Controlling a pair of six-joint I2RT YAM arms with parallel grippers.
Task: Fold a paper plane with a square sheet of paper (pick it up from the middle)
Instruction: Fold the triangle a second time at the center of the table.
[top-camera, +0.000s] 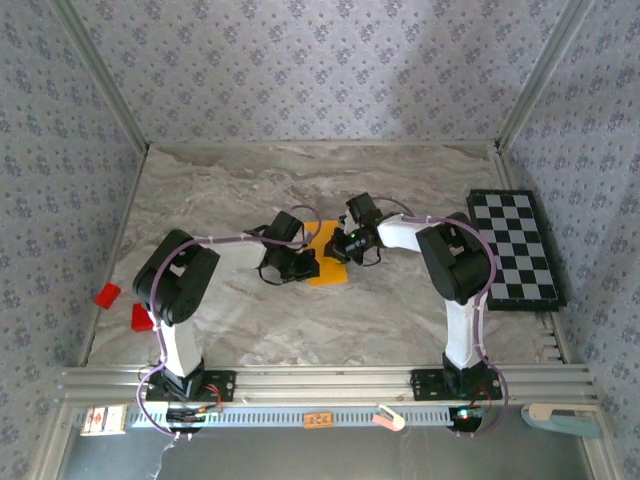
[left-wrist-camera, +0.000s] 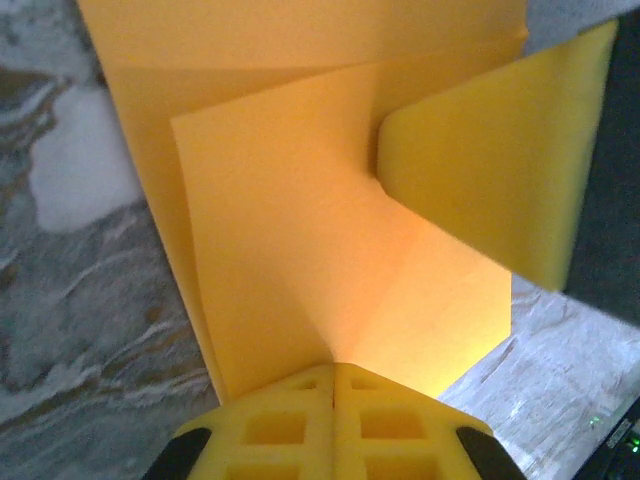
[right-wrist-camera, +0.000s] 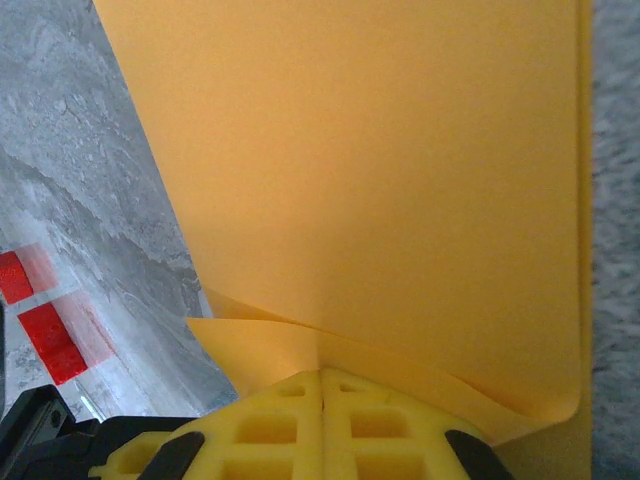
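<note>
The orange-yellow square sheet of paper (top-camera: 329, 262) sits mid-table, partly folded, between my two grippers. My left gripper (top-camera: 300, 264) is shut on its left side. In the left wrist view the yellow jaws (left-wrist-camera: 333, 372) press together on the paper (left-wrist-camera: 300, 230), which fans up from the pinch with a crease running into it. One yellow finger of the right gripper (left-wrist-camera: 490, 170) lies against the sheet there. My right gripper (top-camera: 340, 244) is shut on the far side. Its closed jaws (right-wrist-camera: 322, 376) pinch layered paper (right-wrist-camera: 380, 170), with a lower flap (right-wrist-camera: 250, 345) poking out left.
A black-and-white checkerboard (top-camera: 516, 246) lies at the right edge of the marble table (top-camera: 230, 190). Two small red blocks (top-camera: 107, 295) (top-camera: 142, 317) rest by the left arm's base, also seen as red blocks (right-wrist-camera: 50, 340) from the right wrist. Patterned walls enclose three sides.
</note>
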